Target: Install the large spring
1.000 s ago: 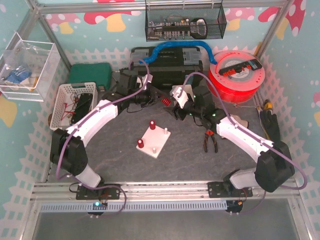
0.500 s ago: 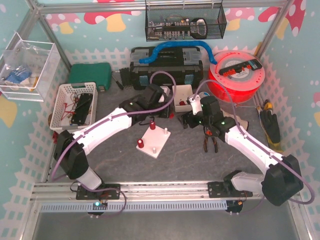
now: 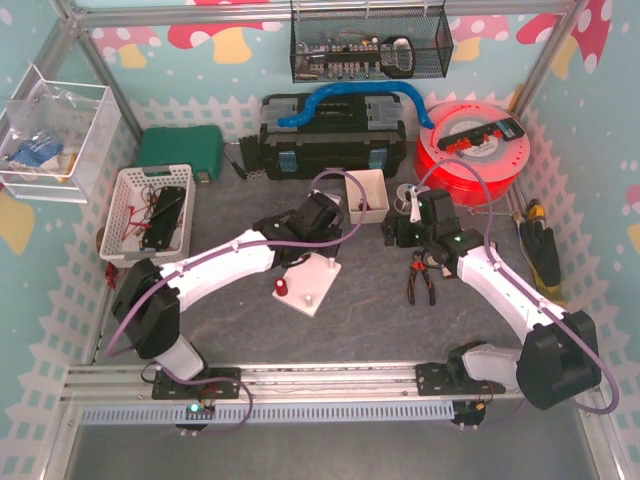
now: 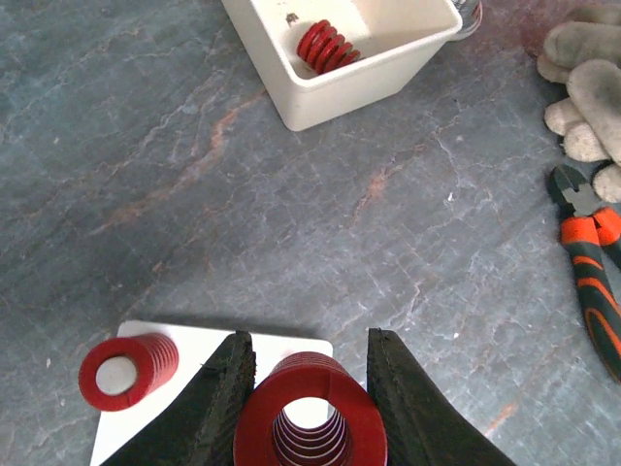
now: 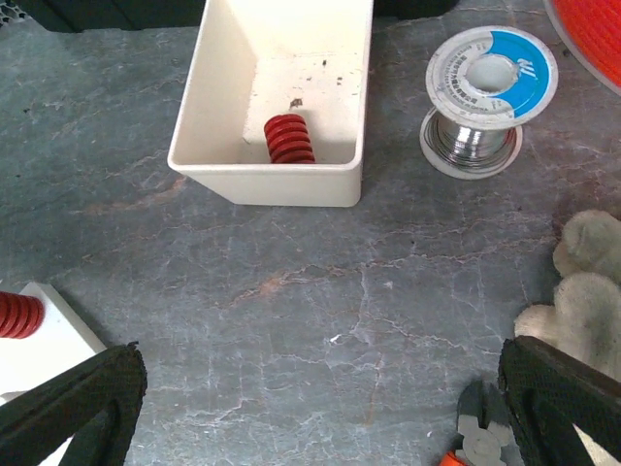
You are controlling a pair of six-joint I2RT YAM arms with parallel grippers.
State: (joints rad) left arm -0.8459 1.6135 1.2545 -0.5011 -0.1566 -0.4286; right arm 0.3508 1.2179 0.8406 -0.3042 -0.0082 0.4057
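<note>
Large spring [image 4: 310, 419] held over white plate [image 4: 189, 342], install pending.
It is clamped in left gripper [image 4: 309, 342]; right gripper [image 5: 320, 403] is spread open, empty. Next: alignment over a free peg [image 3: 308, 297] is needed.

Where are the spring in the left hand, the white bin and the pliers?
spring [image 4: 309, 369]: left wrist view, top of its front ring.
white bin [image 5: 267, 184]: right wrist view, near wall.
pliers [image 4: 588, 289]: left wrist view, orange handle.
</note>
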